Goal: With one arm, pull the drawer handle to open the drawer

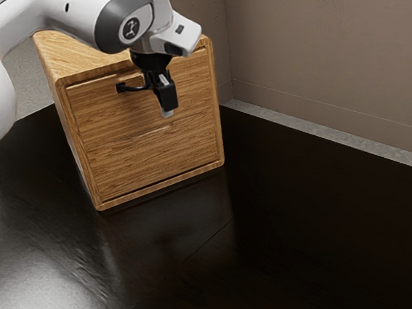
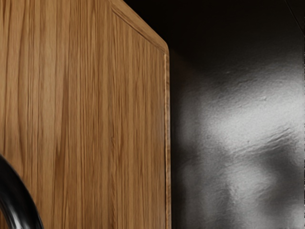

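The white arm (image 1: 59, 9) reaches in from the exterior view's left, its hand bent steeply down over the top front edge of the wooden cabinet (image 1: 70, 50). The black gripper (image 1: 165, 96) hangs at the right end of the dark drawer handle (image 1: 131, 87), high on the drawer front (image 1: 148, 145). Whether its jaws are open or clamped on the handle cannot be told, as the hand covers that end. In the wrist view a blurred black curve (image 2: 14, 202) is cut off at the lower left, over the wood, with the glossy dark table (image 2: 238, 143) at the right.
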### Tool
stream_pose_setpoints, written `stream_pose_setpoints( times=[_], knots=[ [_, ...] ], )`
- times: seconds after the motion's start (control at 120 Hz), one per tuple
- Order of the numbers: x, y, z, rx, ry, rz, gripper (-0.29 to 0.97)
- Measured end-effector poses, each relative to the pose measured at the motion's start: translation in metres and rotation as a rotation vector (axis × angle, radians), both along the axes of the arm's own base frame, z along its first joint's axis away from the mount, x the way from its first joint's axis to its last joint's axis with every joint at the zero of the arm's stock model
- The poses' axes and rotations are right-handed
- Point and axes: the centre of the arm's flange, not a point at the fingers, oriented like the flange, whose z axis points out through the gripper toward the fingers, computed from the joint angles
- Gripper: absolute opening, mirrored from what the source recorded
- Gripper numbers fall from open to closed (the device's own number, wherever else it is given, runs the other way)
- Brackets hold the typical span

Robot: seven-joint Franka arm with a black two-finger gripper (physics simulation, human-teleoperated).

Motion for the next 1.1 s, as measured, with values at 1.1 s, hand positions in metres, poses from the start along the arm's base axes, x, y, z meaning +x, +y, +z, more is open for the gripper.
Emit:
stream_pose_setpoints(
  times=[1.1],
  knots=[
    [-0.008,-0.058,0.001,-0.003,0.015,-0.067,0.49]
  ],
)
